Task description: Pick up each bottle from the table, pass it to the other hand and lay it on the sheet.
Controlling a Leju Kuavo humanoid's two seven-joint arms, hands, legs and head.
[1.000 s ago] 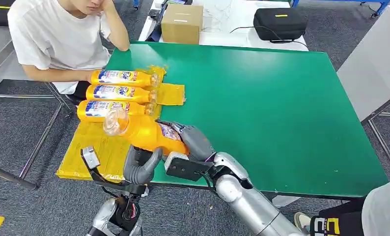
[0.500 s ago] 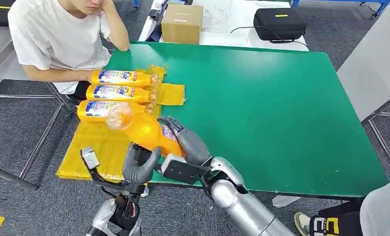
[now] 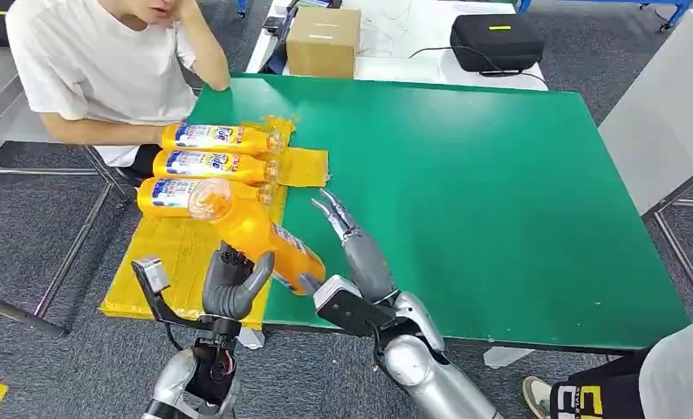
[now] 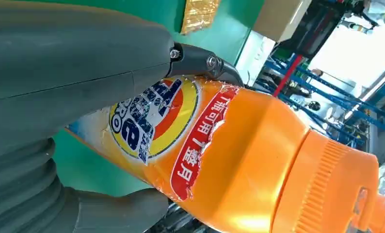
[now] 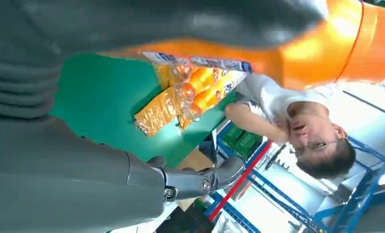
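The left hand [image 3: 230, 284] grips the orange bottle [image 3: 257, 234] around its middle, long axis slanting far-left, cap over the yellow sheet [image 3: 181, 253]. The right hand [image 3: 353, 244], fingers spread, sits just right of it, holding nothing.

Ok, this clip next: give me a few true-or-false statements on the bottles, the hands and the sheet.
1. The left hand grips the orange bottle. True.
2. The right hand grips that bottle too. False: its fingers are spread, off the bottle.
3. Three bottles lie on the yellow sheet. True.
4. The held bottle lies flat on the sheet. False: it is tilted in the hand, above it.
5. A person sits at the green table. True.
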